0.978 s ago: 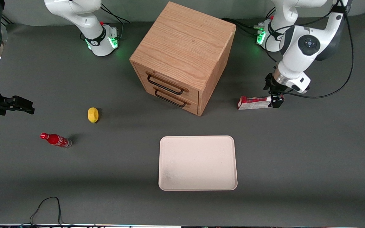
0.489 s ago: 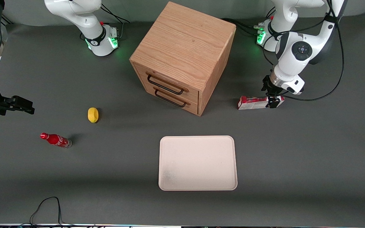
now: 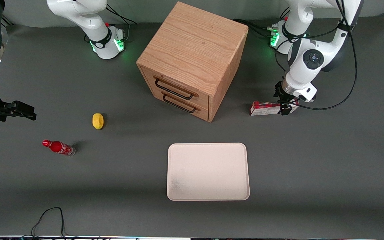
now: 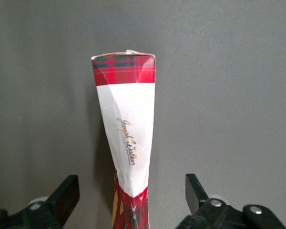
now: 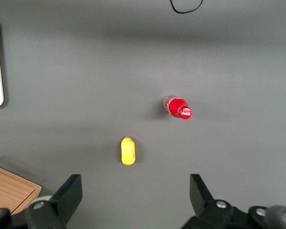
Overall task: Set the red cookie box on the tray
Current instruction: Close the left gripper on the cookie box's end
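Observation:
The red cookie box (image 3: 267,108) lies on the dark table beside the wooden drawer cabinet, toward the working arm's end. In the left wrist view the box (image 4: 127,138) stands on its thin edge, white with red tartan ends. My left gripper (image 3: 284,108) is over the box's end farthest from the cabinet. It is open: its black fingers (image 4: 66,195) stand wide on either side of the box without touching it. The cream tray (image 3: 208,171) lies nearer the front camera than the cabinet and the box, with nothing on it.
A wooden two-drawer cabinet (image 3: 192,60) stands at the table's middle. A yellow lemon-like object (image 3: 97,120) and a small red cola bottle (image 3: 58,147) lie toward the parked arm's end. A black cable (image 3: 47,220) loops at the front edge.
My left arm has lowered and drawn in a little toward the cabinet, bringing the gripper down around the box's end. The box has not moved.

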You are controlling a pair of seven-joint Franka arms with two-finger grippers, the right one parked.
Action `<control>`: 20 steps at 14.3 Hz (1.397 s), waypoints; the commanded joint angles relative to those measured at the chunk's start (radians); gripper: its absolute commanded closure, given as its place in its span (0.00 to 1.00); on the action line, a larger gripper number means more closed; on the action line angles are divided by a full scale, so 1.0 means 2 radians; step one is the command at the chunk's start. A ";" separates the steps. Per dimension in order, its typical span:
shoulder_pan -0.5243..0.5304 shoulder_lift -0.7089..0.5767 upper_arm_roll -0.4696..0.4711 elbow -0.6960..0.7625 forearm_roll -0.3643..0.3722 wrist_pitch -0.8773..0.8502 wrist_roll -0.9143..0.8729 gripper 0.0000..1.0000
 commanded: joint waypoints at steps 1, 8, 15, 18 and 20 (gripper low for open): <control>-0.004 0.006 0.000 -0.001 0.010 0.013 -0.014 0.28; -0.005 0.005 0.000 0.000 0.011 0.010 -0.013 1.00; 0.000 -0.033 -0.001 0.040 0.018 -0.078 -0.008 1.00; 0.002 -0.067 0.003 0.101 0.036 -0.206 -0.008 1.00; 0.003 -0.088 0.004 0.140 0.036 -0.275 -0.008 1.00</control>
